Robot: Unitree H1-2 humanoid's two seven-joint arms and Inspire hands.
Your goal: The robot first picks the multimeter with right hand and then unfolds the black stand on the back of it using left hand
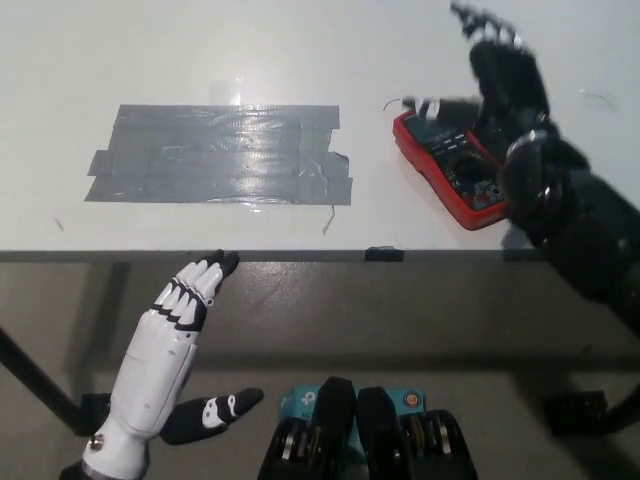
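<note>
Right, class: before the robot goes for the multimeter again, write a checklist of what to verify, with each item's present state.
1. Multimeter on the table, face up: ok.
2. Right hand holding the multimeter: not ok; it is raised above it, fingers spread.
3. Multimeter square to the table edge: not ok; it lies skewed.
4. Black stand on the back reachable: cannot tell; the back faces down.
5. Left hand free for unfolding: ok; open, below the table edge.
6. Grey tape patch clear of the multimeter: ok.
</note>
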